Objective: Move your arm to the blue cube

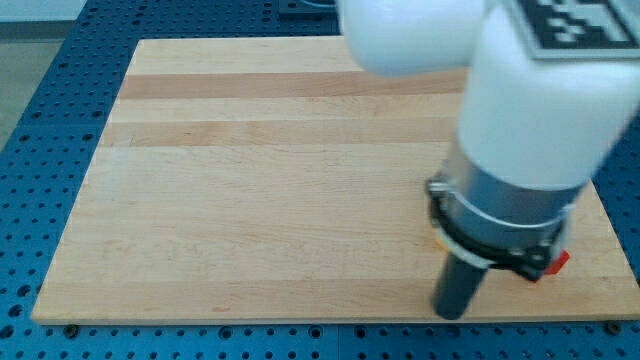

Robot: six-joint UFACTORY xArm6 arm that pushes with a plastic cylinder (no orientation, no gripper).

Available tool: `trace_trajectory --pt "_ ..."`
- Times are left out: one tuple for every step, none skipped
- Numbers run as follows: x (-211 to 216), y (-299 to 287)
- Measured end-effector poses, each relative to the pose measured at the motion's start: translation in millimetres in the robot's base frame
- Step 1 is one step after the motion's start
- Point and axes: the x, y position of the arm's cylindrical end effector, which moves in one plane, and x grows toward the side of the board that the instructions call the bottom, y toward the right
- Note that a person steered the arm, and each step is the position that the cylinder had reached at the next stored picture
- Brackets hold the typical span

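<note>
Blue cube: not visible anywhere in camera view; cannot tell where it sits, possibly hidden behind arm. Straight dark rod, my tip [452, 312], rests near view's bottom edge of pale wooden worktop [260, 190], right of centre. No fingers on this arm. Small red block [557, 262], shape unclear, peeks out just right of rod, mostly covered by bulky white-and-grey arm body [530, 130]. Yellow sliver [436, 240] at arm's left edge. Blue perforated base [40, 120] surrounds worktop.
</note>
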Motion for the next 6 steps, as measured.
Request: trace_trajectory --pt "0.3 60.7" --pt "0.0 108.5" --pt "-6.2 145.6" --pt "-42.9 155.3" --pt "-81.1 150.7" --pt "-99.9 116.7"
